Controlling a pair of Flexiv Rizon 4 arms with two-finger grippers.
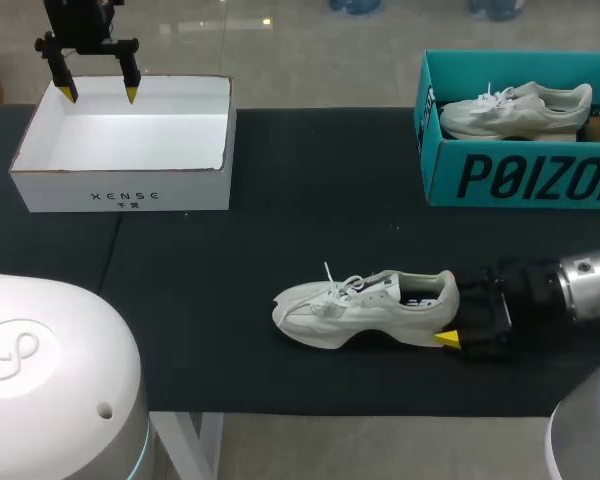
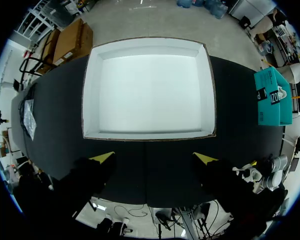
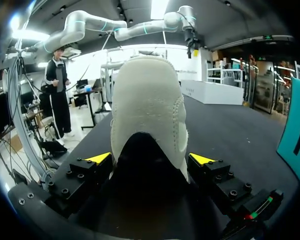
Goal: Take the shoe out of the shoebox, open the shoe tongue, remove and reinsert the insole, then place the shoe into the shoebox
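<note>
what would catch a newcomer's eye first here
The white lace-up sneaker stands alone mid-table on the black cloth, with the right claw open around its heel. Next come the left claw, hanging open over an empty white cardboard box at the far left corner, and a teal cardboard shoebox at the far right holding another pale sneaker.

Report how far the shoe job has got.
Done: the shoe is out, standing on the table, outside both the white box and the teal box. In hand: the right claw is at its heel; the left claw hangs open over the empty white box. Left: tongue and insole work, whose state I cannot judge, then placing the shoe in its box.
</note>
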